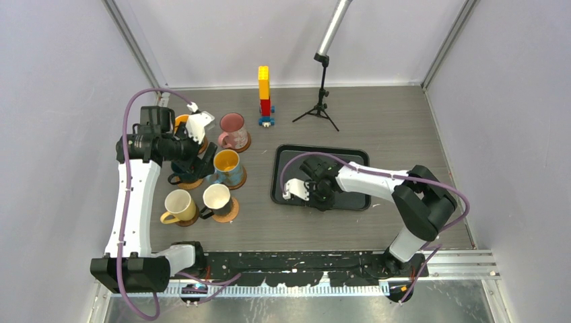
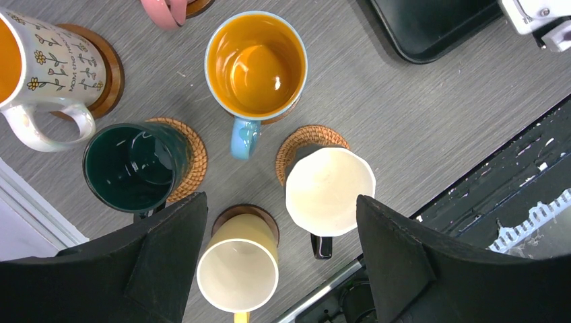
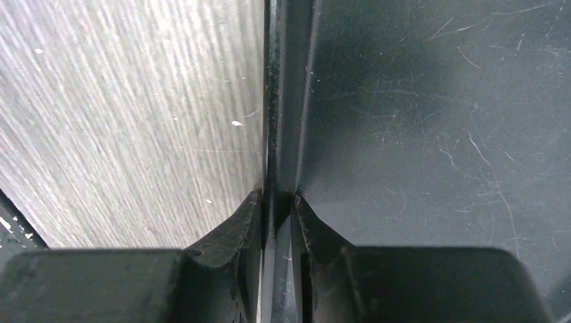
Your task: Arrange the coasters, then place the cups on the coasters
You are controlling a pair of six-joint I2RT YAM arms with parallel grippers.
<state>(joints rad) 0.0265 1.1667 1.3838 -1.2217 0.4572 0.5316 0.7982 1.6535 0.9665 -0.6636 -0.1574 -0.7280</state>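
Six cups stand on coasters at the left. From the left wrist I see the patterned white cup (image 2: pixel 40 67) on a brown wood coaster (image 2: pixel 108 60). The dark teal cup (image 2: pixel 131 165) and the white cup (image 2: pixel 328 192) are each on a woven coaster (image 2: pixel 192 158). There are also the blue cup (image 2: pixel 256 64), the cream-yellow cup (image 2: pixel 237 272) and an edge of the pink cup (image 2: pixel 165 10). My left gripper (image 2: pixel 281 202) hangs open above them, holding nothing. My right gripper (image 3: pixel 277 198) is shut on the rim of the black tray (image 3: pixel 283 101).
The black tray (image 1: pixel 350 158) lies right of centre with the right gripper (image 1: pixel 322 200) at its near side. A yellow-red-blue brick tower (image 1: pixel 264 94) and a small tripod (image 1: pixel 322 101) stand at the back. The black base rail runs along the near edge.
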